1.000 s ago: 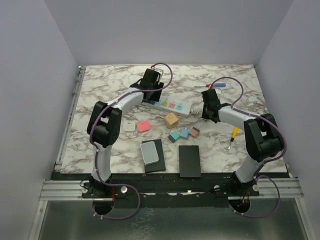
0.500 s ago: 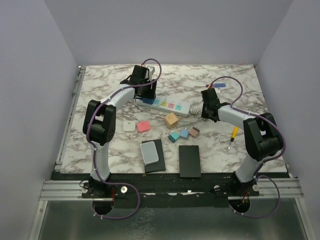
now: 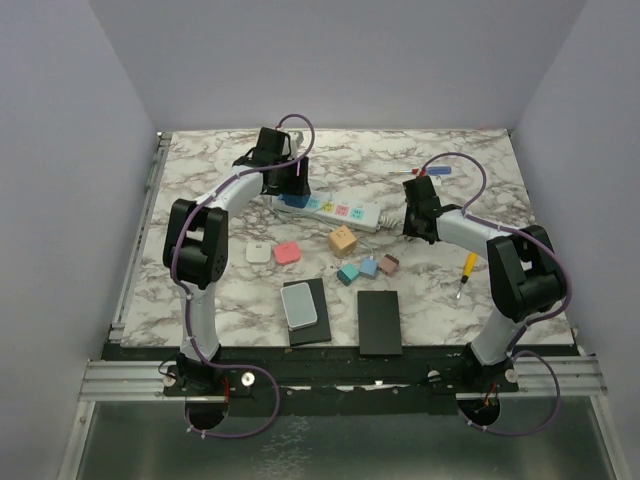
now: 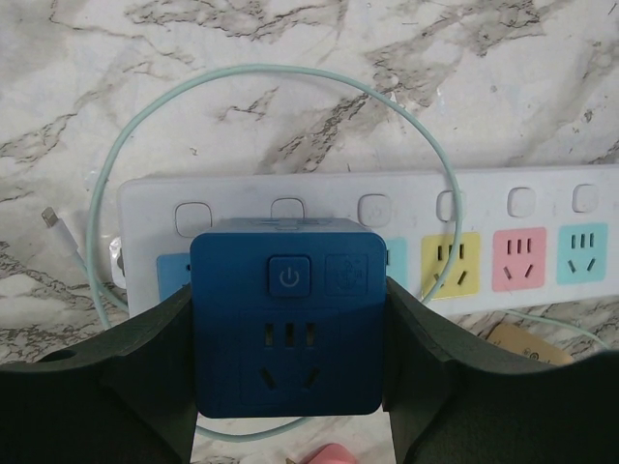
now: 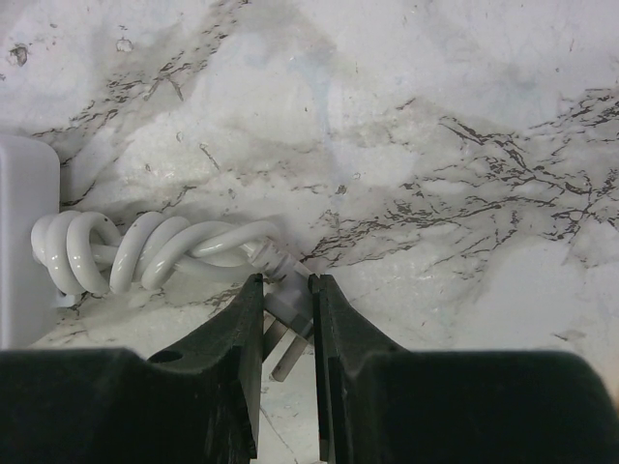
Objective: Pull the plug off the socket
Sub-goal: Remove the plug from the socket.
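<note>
The white power strip (image 3: 335, 211) lies across the middle of the table, with pastel outlet faces (image 4: 450, 263) in a row. My left gripper (image 4: 290, 362) is shut on a dark blue cube plug (image 4: 290, 319) with a power button, held over the strip's left end (image 3: 289, 197). The cube hides whether its prongs are still in the strip. A thin teal cable (image 4: 116, 164) loops around it. My right gripper (image 5: 287, 324) is shut on the white plug (image 5: 288, 307) at the end of the strip's coiled cord (image 5: 145, 253), by the strip's right end (image 3: 410, 222).
Loose cube plugs lie in front of the strip: tan (image 3: 343, 240), pink (image 3: 287, 253), white (image 3: 259, 253), teal (image 3: 348, 273) and brown (image 3: 388, 263). Two black pads (image 3: 379, 322), one under a grey device (image 3: 299, 305), lie near the front. Screwdrivers lie at the right (image 3: 466, 270) and back right (image 3: 432, 172).
My left gripper has turned and shifted slightly with the blue cube plug in its grip, and the strip has hardly moved. The right arm has stayed put.
</note>
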### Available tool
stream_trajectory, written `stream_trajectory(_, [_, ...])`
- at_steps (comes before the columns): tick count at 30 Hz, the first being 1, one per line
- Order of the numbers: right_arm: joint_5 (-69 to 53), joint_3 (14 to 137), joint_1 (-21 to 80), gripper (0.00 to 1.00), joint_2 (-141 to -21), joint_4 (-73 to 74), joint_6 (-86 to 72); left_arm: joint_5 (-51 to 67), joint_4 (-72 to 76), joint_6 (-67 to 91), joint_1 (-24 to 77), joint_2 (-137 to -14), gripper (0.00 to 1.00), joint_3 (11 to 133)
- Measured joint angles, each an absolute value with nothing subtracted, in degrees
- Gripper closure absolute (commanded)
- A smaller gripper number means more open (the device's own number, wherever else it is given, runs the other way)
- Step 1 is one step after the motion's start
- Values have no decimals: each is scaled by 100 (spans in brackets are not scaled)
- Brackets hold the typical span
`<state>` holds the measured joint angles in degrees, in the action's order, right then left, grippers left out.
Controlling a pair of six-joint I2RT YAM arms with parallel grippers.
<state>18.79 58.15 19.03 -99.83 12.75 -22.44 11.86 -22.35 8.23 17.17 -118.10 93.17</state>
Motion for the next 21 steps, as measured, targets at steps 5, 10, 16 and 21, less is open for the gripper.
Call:
stream_trajectory(5, [1857, 5833, 1900, 96, -9996, 1267, -2246, 1284, -2217, 902, 1664, -11810, 100, 9314])
stream_trajectory(10, [1848, 5857, 1900, 96, -10020, 1260, -2246, 1181, -2200, 851, 1678, -11808, 100, 9308])
stream_trajectory(16, [1774, 5859, 1890, 62, -9996, 1251, -2191, 725, -2169, 631, 1883, -11804, 100, 9288])
stream_trajectory(21, [1490, 5592, 1813, 38, -9664, 1321, -1863, 709, -2158, 272, 1933, -11799, 100, 9268])
